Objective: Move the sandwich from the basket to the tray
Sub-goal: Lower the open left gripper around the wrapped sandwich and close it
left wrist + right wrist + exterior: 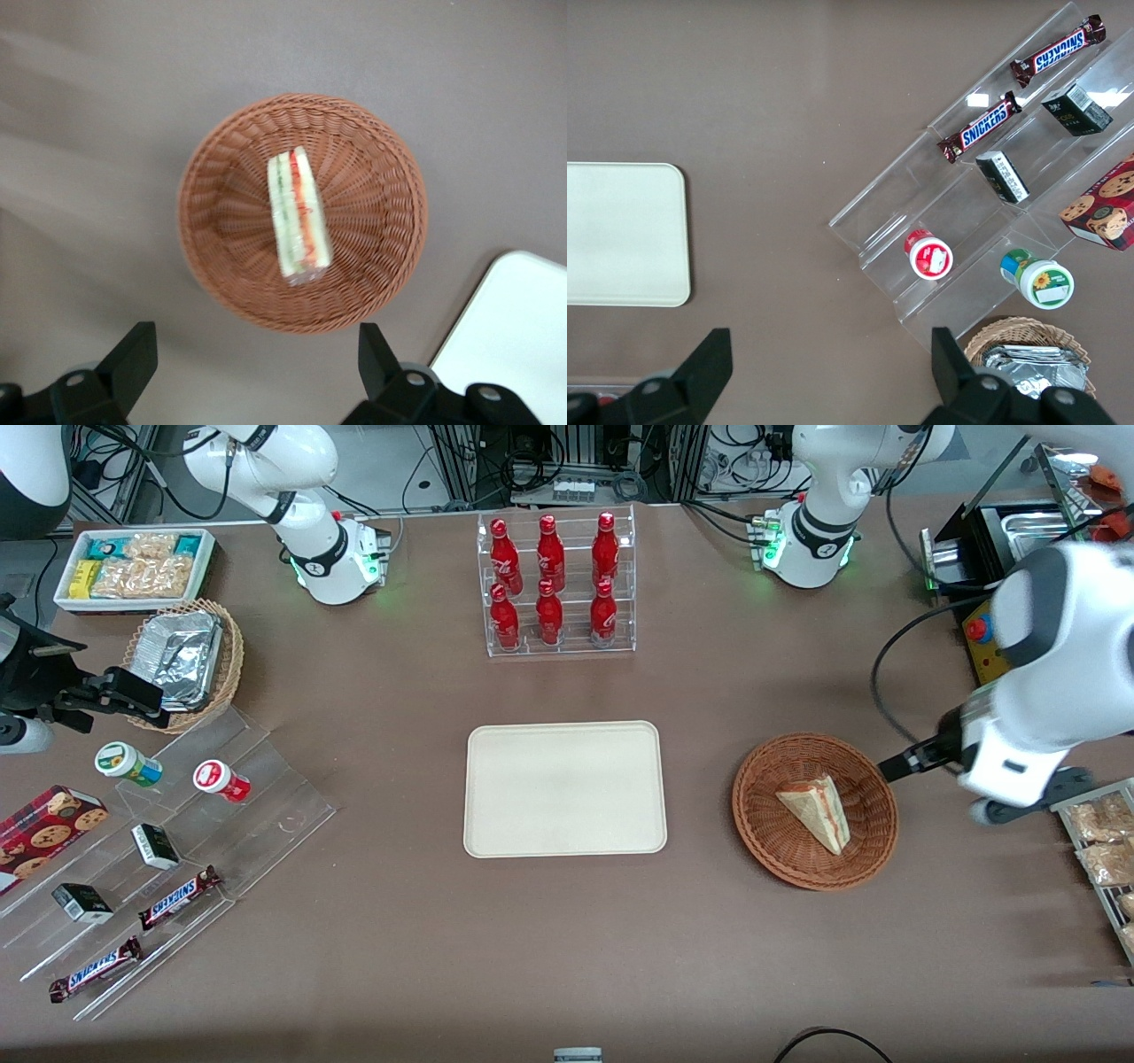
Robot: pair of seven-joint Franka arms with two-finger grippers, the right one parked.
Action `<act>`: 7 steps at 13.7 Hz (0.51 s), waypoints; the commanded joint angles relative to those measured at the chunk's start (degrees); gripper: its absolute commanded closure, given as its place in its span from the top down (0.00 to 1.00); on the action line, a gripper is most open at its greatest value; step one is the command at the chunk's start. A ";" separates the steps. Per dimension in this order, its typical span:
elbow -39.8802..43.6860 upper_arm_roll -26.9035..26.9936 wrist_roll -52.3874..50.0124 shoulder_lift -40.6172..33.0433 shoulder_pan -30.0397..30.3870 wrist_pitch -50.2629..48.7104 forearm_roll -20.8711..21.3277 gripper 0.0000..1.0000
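The sandwich point(819, 810) point(299, 217), a pale wedge with red and green filling at its cut edge, lies in the middle of the round reddish-brown basket point(753, 824) point(390, 266). The cream-white tray point(565, 788) point(514, 328) sits flat on the table beside the basket, toward the parked arm's end, with nothing on it. My gripper point(1028, 799) point(257, 363) hangs high above the table just off the basket's rim, toward the working arm's end. It is open, its fingers spread wide with only bare table between them.
A wire rack of snack packets point(1103, 850) lies close under the arm at the table's edge. A clear rack of red bottles point(554, 584) stands farther from the camera than the tray. A control box with a red button point(979, 633) sits near the arm.
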 commanded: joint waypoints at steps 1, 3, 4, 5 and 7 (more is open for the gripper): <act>-7.20 0.23 -10.97 -0.40 -1.00 8.67 -0.48 1.00; -12.91 0.32 -15.57 -0.58 -2.14 15.45 0.05 1.00; -15.72 0.32 -17.33 -0.58 -2.15 19.40 0.05 1.00; -18.45 0.32 -20.13 -0.49 -2.15 23.79 0.05 1.00; -22.85 0.32 -21.56 -0.58 -2.15 29.61 0.40 1.00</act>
